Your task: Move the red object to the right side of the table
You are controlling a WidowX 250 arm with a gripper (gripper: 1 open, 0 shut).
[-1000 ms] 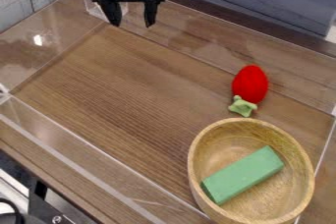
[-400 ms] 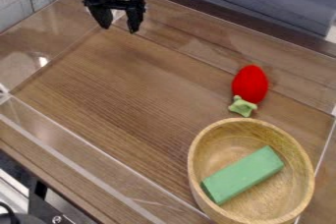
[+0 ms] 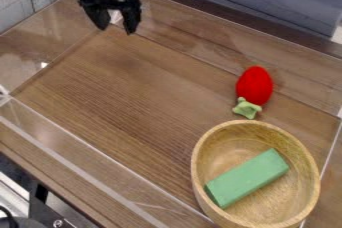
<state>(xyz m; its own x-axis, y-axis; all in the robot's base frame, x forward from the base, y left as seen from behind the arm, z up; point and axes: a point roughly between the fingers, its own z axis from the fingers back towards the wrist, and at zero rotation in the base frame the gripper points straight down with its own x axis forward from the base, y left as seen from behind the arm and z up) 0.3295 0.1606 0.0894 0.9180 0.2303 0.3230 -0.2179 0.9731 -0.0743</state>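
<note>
Camera: tool further left now

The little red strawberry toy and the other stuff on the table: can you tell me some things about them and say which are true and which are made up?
1. The small rounded red strawberry toy lies on the brown wood-grain table, outside the bowl. True.
2. The round light wooden bowl is empty. False: a green rectangular block lies inside it.
3. The black robot gripper is holding the strawberry toy. False: it is open, holds nothing, and sits at the far left of the table, well apart from the toy.
4. The strawberry toy's light green leafy end points toward the bowl. True.
5. The strawberry toy is on the left side of the table. False: it is on the right side, next to the bowl.
</note>
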